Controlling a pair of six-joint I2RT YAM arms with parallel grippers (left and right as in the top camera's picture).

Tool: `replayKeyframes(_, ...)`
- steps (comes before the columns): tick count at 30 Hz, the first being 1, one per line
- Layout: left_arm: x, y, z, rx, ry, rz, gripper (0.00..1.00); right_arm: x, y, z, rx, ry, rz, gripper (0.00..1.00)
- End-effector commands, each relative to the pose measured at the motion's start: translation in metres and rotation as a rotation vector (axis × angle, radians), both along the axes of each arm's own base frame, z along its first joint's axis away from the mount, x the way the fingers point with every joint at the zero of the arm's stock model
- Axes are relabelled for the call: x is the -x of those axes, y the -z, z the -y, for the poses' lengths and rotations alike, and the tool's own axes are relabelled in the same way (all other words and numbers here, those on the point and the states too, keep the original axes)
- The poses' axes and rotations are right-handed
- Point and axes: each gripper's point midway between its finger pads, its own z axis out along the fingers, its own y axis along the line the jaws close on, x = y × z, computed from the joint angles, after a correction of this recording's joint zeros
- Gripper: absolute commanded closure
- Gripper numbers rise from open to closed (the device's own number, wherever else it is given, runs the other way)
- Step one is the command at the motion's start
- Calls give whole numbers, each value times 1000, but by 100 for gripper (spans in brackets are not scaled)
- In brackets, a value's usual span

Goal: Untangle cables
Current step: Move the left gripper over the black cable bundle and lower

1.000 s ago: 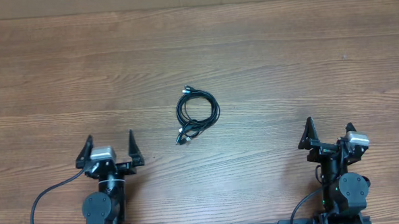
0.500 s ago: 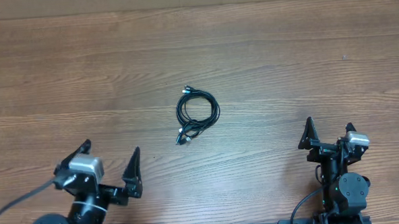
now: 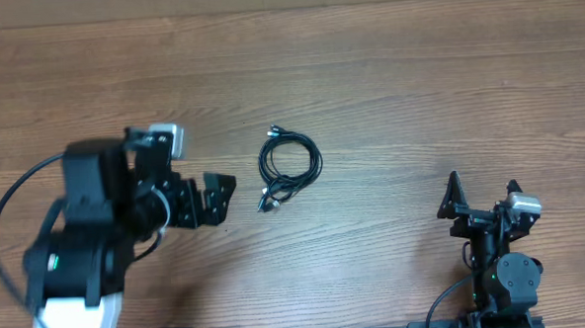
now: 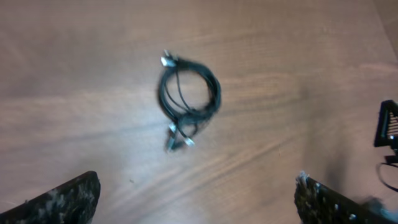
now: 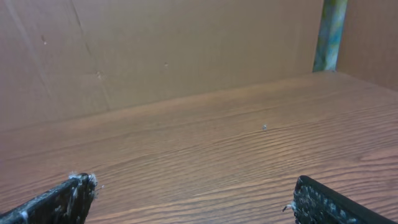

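Well, those cables (image 3: pixel 290 166) look like they'd weigh next to nothing: thin, limp cords that will flop and drag along rather than hold any shape, and probably a bit slick in their black jackets, so a pinch on a single strand could slide. I'd guess the sensible places to take hold are the plugs (image 4: pixel 177 142), the only stiff bits, or the outer arc of the loop where a strand lies clear of the others. Grabbing the crossed part near the lower end would likely just tighten the mess. Nothing here seems breakable, though a hard tug at a plug might strain it. To look at, they make one small roundish coil of several black turns. A silver plug (image 4: pixel 168 60) pokes out at the far end, and a cluster of pale-tipped ones sits where the strands cross at the near end. How many separate cords there are I can't tell. The bundle lies flat around the middle of the wooden table (image 3: pixel 417 79), near the left claw (image 3: pixel 221 197), which hangs over the wood beside it with its jaws spread wide and empty. The right claw (image 3: pixel 482 183) sits well apart at the near edge, jaws likewise gaping, holding nothing.
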Motion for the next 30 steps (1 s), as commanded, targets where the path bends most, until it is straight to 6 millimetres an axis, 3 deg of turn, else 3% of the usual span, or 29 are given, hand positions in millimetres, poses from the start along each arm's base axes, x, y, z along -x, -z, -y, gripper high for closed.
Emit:
replayKeyframes(1,-12,20,12,94,-14,-163,0,2,-11,1,3,5,30,0)
replayKeyframes(7,-33,70,13,106,-64,-386,0,2,-11,1,3,5,30,0)
replayKeyframes(11,-59,100,13,120,-123,-463,0,2,-11,1,3,5,30,0)
replayKeyframes(12,-66,108,14,123,-124,-472,13,2,-11,1,3,5,30,0)
replayKeyframes(14,-77,122,17,138,-132,-498,80,2,-11,1,3,5,30,0)
replayKeyframes(15,-79,129,19,147,-128,-518,96,2,-11,1,3,5,30,0)
replayKeyframes(21,-103,177,41,126,-78,-555,96,2,-11,1,3,5,30,0)
replayKeyframes(25,-121,190,54,125,-44,-502,96,2,-11,1,3,5,30,0)
replayKeyframes(27,-129,195,67,125,-14,-467,91,2,-11,1,4,5,30,0)
replayKeyframes(28,-132,197,78,122,13,-446,84,2,-11,1,4,5,30,0)
replayKeyframes(30,-134,200,89,89,35,-415,81,2,-11,1,3,5,30,0)
